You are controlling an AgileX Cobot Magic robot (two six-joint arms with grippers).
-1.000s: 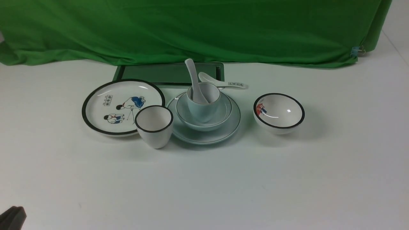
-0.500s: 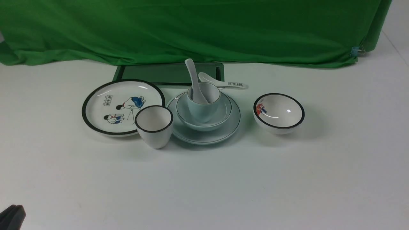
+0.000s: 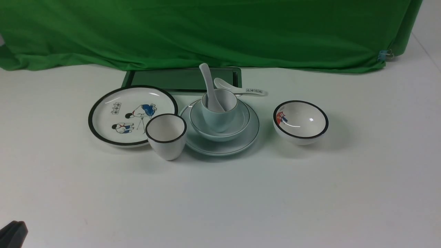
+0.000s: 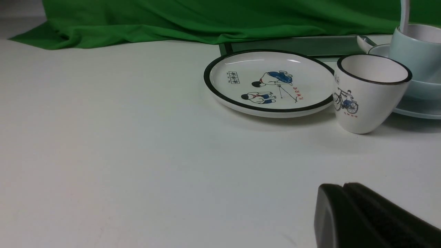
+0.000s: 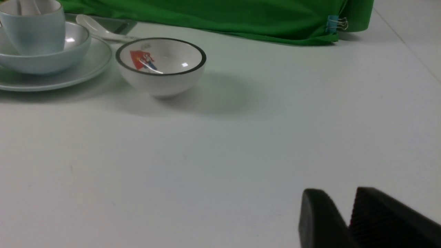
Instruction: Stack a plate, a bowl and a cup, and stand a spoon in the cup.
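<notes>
Spoon (image 3: 209, 86) stands in the cup (image 3: 219, 110), nested in bowl (image 3: 220, 124) on plate (image 3: 220, 144), mid-worktop (image 3: 220, 199). Glazed ceramic looks stiff, slippery, chippable; grip rims or handle. Left gripper (image 4: 336, 210) clenched, right gripper (image 5: 339, 217) part open, both empty, near.

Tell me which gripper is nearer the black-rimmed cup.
Left. The left gripper sits near-side and left of the black-rimmed cup, apart from it. The right gripper is out of the front view, near-side and right of the small bowl.
</notes>
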